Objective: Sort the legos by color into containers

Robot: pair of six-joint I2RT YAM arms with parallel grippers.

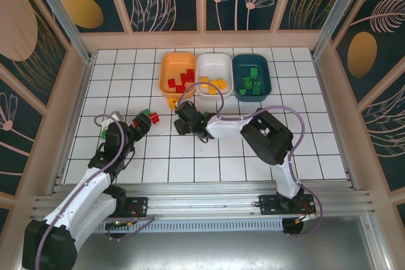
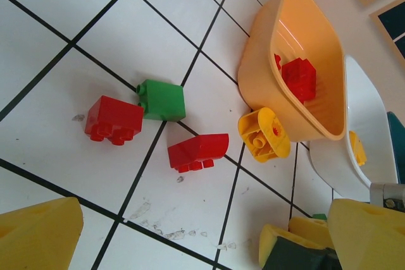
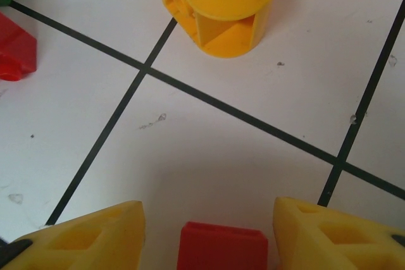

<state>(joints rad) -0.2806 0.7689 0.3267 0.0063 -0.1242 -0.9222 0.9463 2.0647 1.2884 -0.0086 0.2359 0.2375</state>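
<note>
**Top external:** Your left gripper (image 1: 140, 124) sits just short of a cluster of red and green bricks (image 1: 150, 116) on the tiled table (image 1: 316, 143). Your right gripper (image 1: 183, 122) is low beside a lone yellow brick (image 1: 172, 101), which lies just in front of the orange bin (image 1: 172, 63). Red bricks lie in that bin, yellow ones in the white bin (image 1: 215, 57) and green ones in the teal bin (image 1: 252, 61). The three bins stand side by side at the far end.

**Left wrist:** Your left fingers (image 2: 38, 235) are spread wide with nothing between them. Ahead on the tiles, a blocky red brick (image 2: 114, 118) appears to touch a green brick (image 2: 162, 99). A sloped red brick (image 2: 197, 152) lies just beside them. The yellow brick (image 2: 264, 134) rests on its side close against the orange bin's wall (image 2: 259, 55).

**Right wrist:** Your right fingers (image 3: 88, 232) are parted around a flat-topped red brick (image 3: 221, 245) at the frame's bottom edge. A gap shows on one side of it. On the other side it sits very near the finger, and you cannot tell whether they touch. The yellow brick (image 3: 218, 11) lies ahead, its flat, round-ended side facing the camera.
</note>
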